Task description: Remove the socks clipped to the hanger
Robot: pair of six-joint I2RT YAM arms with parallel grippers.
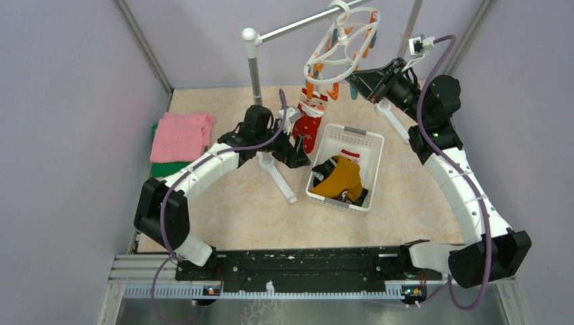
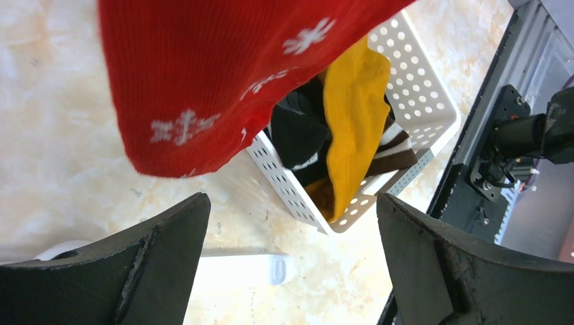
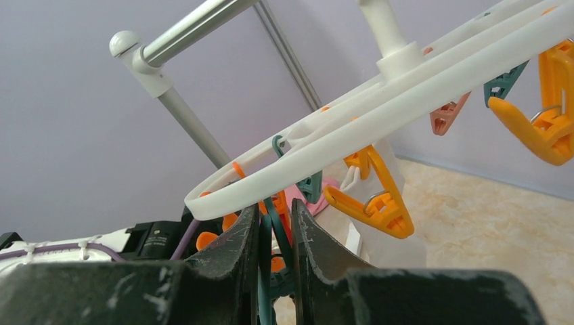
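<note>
Holding the hanger steady by the teal clip looks like the trick, for the right gripper is closed on it under the hanger while the red sock hangs clipped beside the basket, with the left gripper spread wide at its toe

Red sock low over left claw's wide gap

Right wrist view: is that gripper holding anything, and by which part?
The right gripper pinches a teal clip across its sides, just below the hanger rim.
</note>
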